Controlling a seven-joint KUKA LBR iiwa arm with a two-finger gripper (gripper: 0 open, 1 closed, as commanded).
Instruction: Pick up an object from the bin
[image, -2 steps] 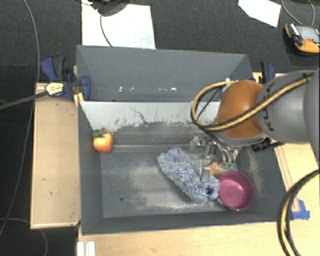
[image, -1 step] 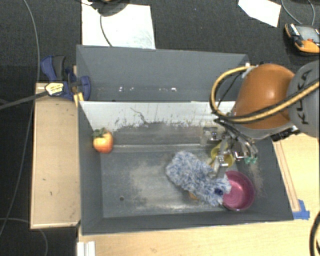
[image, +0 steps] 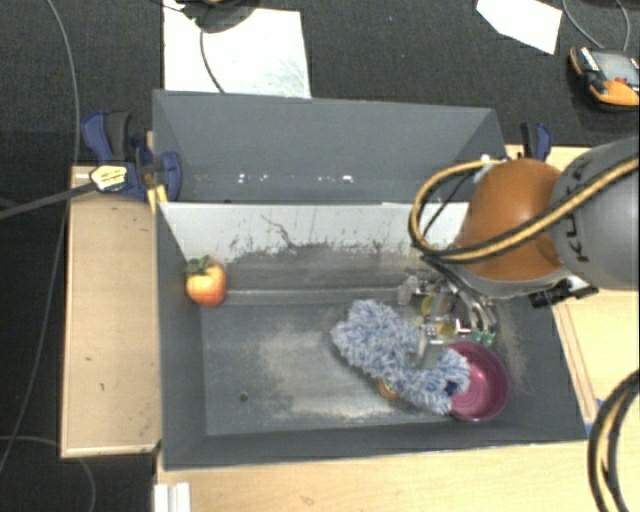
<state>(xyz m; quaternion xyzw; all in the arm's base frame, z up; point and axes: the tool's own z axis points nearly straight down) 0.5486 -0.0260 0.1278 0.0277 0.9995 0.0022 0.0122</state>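
Note:
My gripper (image: 432, 335) hangs low at the right side of the bin, its fingertips down against the right part of a fluffy blue cloth (image: 392, 350). That cloth lies bunched on the bin floor right of centre. A purple bowl (image: 482, 392) sits at the front right, with the cloth's end draped over its left rim. Something small and brownish (image: 386, 389) peeks out under the cloth's front edge.
A small orange-red apple (image: 205, 284) rests against the left wall near the back. The arm's orange cover and its cables hang over the bin's right rear corner. The bin floor's left half is bare grey metal.

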